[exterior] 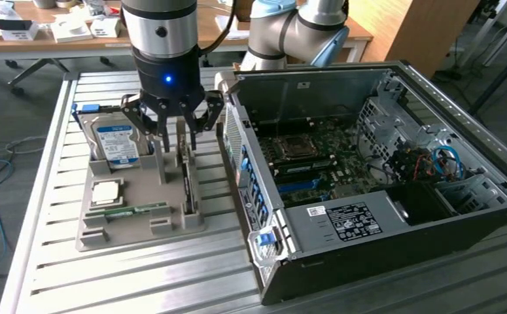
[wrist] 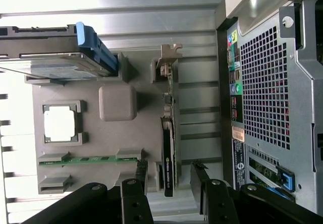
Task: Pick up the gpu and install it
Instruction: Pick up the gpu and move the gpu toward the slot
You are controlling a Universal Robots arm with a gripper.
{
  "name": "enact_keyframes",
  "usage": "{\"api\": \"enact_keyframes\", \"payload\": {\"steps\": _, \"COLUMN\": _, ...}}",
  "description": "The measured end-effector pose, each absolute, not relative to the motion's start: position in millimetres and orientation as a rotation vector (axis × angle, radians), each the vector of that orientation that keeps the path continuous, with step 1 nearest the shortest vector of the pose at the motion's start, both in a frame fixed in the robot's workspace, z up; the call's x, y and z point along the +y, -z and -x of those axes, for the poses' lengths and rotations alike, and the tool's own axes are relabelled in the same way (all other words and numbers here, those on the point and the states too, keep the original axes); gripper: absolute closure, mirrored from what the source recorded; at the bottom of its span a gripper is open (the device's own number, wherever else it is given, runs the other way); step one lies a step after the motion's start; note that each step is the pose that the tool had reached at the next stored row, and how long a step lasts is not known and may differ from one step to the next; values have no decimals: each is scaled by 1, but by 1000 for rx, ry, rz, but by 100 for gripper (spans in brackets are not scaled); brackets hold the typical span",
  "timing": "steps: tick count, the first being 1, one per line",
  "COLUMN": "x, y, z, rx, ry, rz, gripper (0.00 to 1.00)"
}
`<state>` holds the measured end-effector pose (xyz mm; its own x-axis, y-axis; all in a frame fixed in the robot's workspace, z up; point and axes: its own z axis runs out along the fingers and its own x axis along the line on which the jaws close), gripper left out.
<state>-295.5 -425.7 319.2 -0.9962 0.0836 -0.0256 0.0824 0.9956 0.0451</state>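
The gpu [exterior: 186, 178] stands on its long edge in a slot of the grey holder tray [exterior: 140, 230], a thin dark card with a silver end bracket. In the wrist view the gpu [wrist: 169, 133] runs lengthwise between the tray [wrist: 96, 139] and the computer case. My gripper [exterior: 176, 139] hangs just above the card's far end, open, its fingers straddling the card without touching it. My gripper [wrist: 170, 176] holds nothing, and its black fingertips [wrist: 141, 172] stand either side of the card's edge.
The open computer case [exterior: 367, 170] lies on the exterior view's right, close beside the tray; its rear panel [wrist: 272, 82] faces the card. The tray also holds a blue-labelled hard drive [exterior: 114, 140], a processor [exterior: 106, 191] and a green memory stick [exterior: 135, 210]. A slatted metal table [exterior: 52, 275] carries everything.
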Motion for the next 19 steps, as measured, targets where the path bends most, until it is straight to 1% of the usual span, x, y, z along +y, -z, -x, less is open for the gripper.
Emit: {"api": "enact_keyframes", "payload": {"steps": 19, "x": -426, "y": -314, "z": 296, "rx": 3111, "ry": -68, "rz": -129, "gripper": 53}}
